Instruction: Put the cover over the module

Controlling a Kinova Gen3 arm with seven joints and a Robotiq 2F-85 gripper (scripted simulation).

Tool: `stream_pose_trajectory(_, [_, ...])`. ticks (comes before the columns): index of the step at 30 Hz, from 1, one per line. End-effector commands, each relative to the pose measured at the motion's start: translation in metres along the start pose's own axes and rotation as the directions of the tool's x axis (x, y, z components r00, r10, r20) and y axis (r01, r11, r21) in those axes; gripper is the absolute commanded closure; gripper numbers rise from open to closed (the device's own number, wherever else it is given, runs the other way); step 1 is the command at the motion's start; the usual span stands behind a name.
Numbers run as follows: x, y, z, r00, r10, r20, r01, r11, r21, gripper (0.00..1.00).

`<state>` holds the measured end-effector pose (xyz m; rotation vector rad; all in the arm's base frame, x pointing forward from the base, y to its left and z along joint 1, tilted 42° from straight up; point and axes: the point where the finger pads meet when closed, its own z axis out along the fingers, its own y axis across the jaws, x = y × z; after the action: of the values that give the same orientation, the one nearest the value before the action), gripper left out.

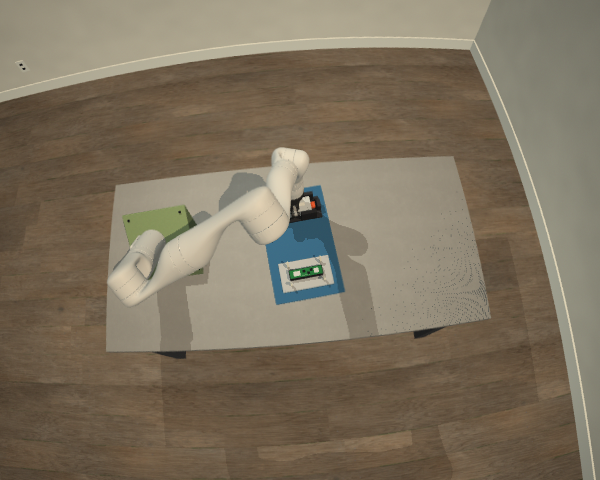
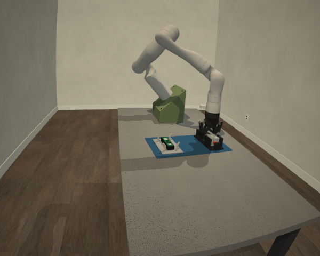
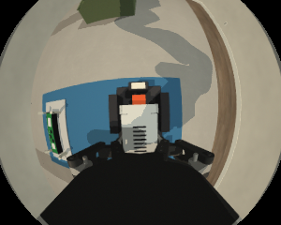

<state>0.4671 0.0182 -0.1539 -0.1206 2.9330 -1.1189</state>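
The light grey cover with dark slots sits in the black holder. An orange piece shows at its end. My gripper points down over the holder and is open over the cover, one finger at each long side. The fingertips are partly hidden by the holder walls. The green and black module lies on the white base plate, with nothing over it.
A blue mat lies under holder and base plate. Thin pale posts stand up around the module. The green robot stand is at the table's other end.
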Motion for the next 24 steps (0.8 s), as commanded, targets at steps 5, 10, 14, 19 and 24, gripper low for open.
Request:
stream_pose_trajectory(5, [-0.0007,0.0004,-0.0011,1.0,0.0,0.002,0.0,1.0,-0.001,1.0])
stream_pose_trajectory(10, [-0.0007,0.0004,-0.0011,1.0,0.0,0.002,0.0,1.0,-0.001,1.0])
stream_pose_trajectory(14, [-0.0007,0.0004,-0.0011,1.0,0.0,0.002,0.0,1.0,-0.001,1.0])
stream_pose_trajectory(19, [-0.0007,0.0004,-0.0011,1.0,0.0,0.002,0.0,1.0,-0.001,1.0])
stream_pose_trajectory(24, [-0.0007,0.0004,-0.0041,1.0,0.0,0.002,0.0,1.0,-0.001,1.0])
